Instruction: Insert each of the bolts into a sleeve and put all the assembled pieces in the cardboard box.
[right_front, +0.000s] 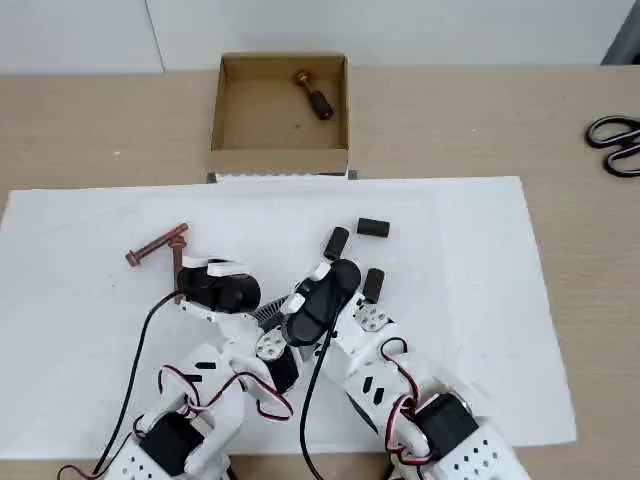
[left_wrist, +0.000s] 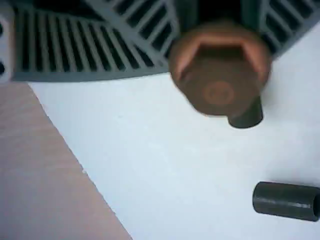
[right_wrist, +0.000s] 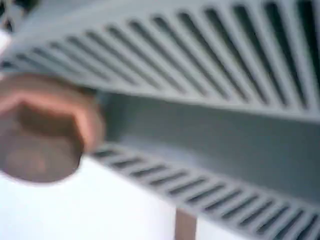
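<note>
A copper bolt (left_wrist: 219, 75) faces the left wrist camera head-on, held among the grey ribbed fingers (left_wrist: 90, 45) of my left gripper (left_wrist: 220, 20). The right wrist view has the same kind of bolt head (right_wrist: 40, 132) beside grey ribbed fingers (right_wrist: 210, 65), very close. In the high view both arms meet at grey fingers (right_front: 267, 312) near the paper's middle. Two loose bolts (right_front: 156, 247) (right_front: 178, 268) lie to the left. Three black sleeves (right_front: 336, 242) (right_front: 373, 228) (right_front: 373, 285) lie to the right. The cardboard box (right_front: 225, 110) holds one assembled bolt and sleeve (right_front: 313, 94).
White paper (right_front: 90, 330) covers the table's front half, and the box stands just past its far edge. Scissors (right_front: 615, 143) lie at the far right on bare wood. Two sleeves (left_wrist: 246, 118) (left_wrist: 286, 201) lie on the paper beyond the held bolt.
</note>
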